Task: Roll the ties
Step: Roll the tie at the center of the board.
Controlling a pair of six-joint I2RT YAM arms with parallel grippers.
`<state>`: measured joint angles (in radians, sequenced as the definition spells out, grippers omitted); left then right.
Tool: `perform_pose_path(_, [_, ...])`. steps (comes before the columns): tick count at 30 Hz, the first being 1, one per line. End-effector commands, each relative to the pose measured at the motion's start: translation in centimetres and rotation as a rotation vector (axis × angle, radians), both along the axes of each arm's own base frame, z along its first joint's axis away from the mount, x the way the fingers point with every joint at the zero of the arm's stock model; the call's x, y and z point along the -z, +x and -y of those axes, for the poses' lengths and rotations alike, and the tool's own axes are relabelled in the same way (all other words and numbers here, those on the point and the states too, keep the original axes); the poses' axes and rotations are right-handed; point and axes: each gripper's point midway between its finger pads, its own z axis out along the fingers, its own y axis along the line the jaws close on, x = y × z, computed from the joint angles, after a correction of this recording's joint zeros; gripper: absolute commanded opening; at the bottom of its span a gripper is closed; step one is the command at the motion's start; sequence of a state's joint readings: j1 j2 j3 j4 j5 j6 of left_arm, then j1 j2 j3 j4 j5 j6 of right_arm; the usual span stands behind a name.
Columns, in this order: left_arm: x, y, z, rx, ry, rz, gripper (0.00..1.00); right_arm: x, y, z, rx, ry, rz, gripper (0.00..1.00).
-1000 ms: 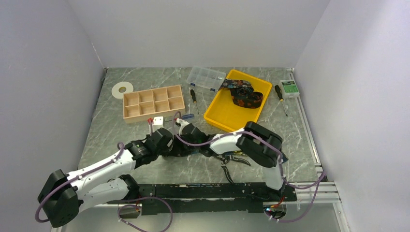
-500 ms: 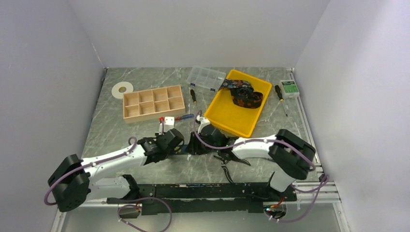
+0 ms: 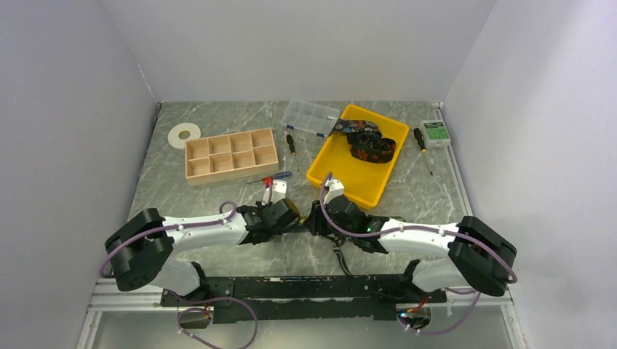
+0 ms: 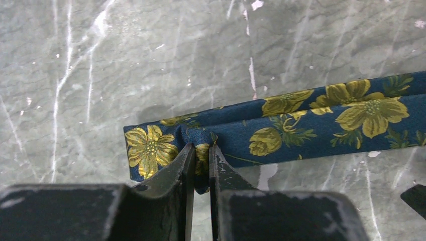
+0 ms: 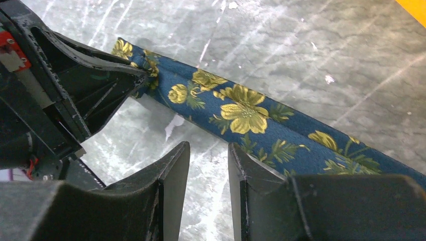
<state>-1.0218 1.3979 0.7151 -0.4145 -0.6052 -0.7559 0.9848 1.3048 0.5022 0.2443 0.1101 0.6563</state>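
Note:
A navy tie [image 4: 301, 120] with yellow flowers lies flat on the marble table. My left gripper [image 4: 201, 150] is shut on its folded end, with fabric pinched between the fingers. In the right wrist view the same tie [image 5: 241, 113] runs diagonally just beyond my right gripper [image 5: 208, 150], which is open and empty above bare table. The left gripper [image 5: 75, 95] shows there at the tie's end. From above, the left gripper [image 3: 289, 220] and right gripper [image 3: 314, 218] meet near the table's middle, and part of the tie [image 3: 340, 252] shows between them. More ties [image 3: 367, 142] lie bunched in the yellow tray [image 3: 342, 174].
A wooden compartment box [image 3: 231, 155] stands at the back left, with a white disc [image 3: 183, 134] beside it. A clear organiser [image 3: 311, 116] and a green box [image 3: 436, 133] are at the back. Screwdrivers [image 3: 291, 149] [image 3: 422, 145] [image 3: 276, 177] lie around the tray.
Both arms have stretched out and both grippers have moved to the right across the table. The left one has kept hold of the tie's end.

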Motion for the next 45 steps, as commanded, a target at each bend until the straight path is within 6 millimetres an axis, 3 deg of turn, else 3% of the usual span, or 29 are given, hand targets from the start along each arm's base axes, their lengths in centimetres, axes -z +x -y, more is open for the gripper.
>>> perform_pose_path(1, [-1.0, 0.6, 3.1, 0.015, -0.114, 0.020, 0.21, -0.3, 0.5, 0.9, 0.030, -0.010, 0.033, 0.39])
perform_pose_path(7, [-1.4, 0.0, 3.5, 0.027, -0.166, 0.000, 0.47, -0.2, 0.4, 0.7, 0.016, -0.017, 0.025, 0.39])
perform_pose_path(15, [-3.3, -0.9, 2.7, 0.024, -0.234, 0.011, 0.66, -0.4, 0.5, -0.4, -0.013, -0.014, 0.015, 0.42])
perform_pose_path(17, [-4.0, -1.1, 2.0, 0.014, -0.241, 0.021, 0.76, -0.9, 0.5, -1.3, -0.038, 0.003, 0.006, 0.44])
perform_pose_path(24, [-7.1, -1.4, -1.5, -0.078, -0.342, 0.114, 0.83, -2.4, 0.2, -5.2, -0.107, 0.106, -0.087, 0.66])
perform_pose_path(27, [-7.8, -0.5, -3.8, -0.160, -0.454, 0.152, 0.84, -2.8, 0.8, -7.0, -0.106, 0.163, -0.154, 0.67])
perform_pose_path(34, [-5.4, 1.4, -6.3, -0.294, -0.731, 0.069, 0.83, -1.5, 1.8, -10.6, -0.092, 0.237, -0.319, 0.67])
perform_pose_path(45, [-3.2, 1.8, -8.1, -0.371, -0.739, 0.055, 0.80, 1.2, 2.2, -12.7, -0.079, 0.262, -0.453, 0.62])
